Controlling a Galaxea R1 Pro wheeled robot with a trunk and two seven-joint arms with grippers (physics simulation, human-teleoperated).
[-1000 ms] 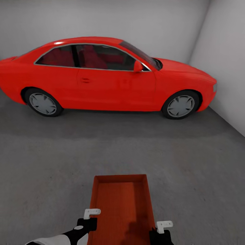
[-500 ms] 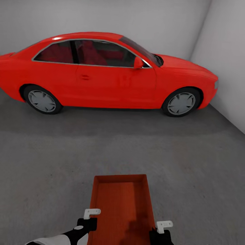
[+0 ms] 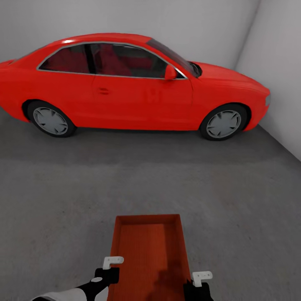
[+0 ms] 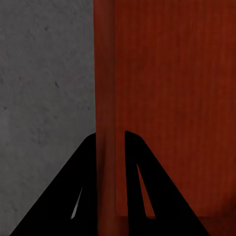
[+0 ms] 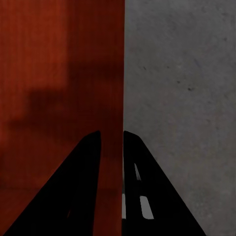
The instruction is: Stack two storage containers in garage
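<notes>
One orange-red storage container (image 3: 150, 255) hangs low in front of me in the head view, open top up, ribbed bottom showing. My left gripper (image 3: 109, 272) is shut on its left wall (image 4: 105, 98), the black fingers (image 4: 88, 162) pinching the rim. On the opposite side my right gripper (image 3: 195, 284) is shut on the right wall (image 5: 112, 88). Under the container lies the garage's dark grey concrete floor (image 3: 83, 196). The second container is out of view.
A red two-door car (image 3: 125, 88) stands side-on across the back of the garage, nose to the right. White walls (image 3: 276, 58) close the back and the right side. Bare concrete stretches between me and the car.
The whole head view has shifted: the car sits slightly higher and larger, so the camera has moved toward it. The container and both grippers keep their places in the picture.
</notes>
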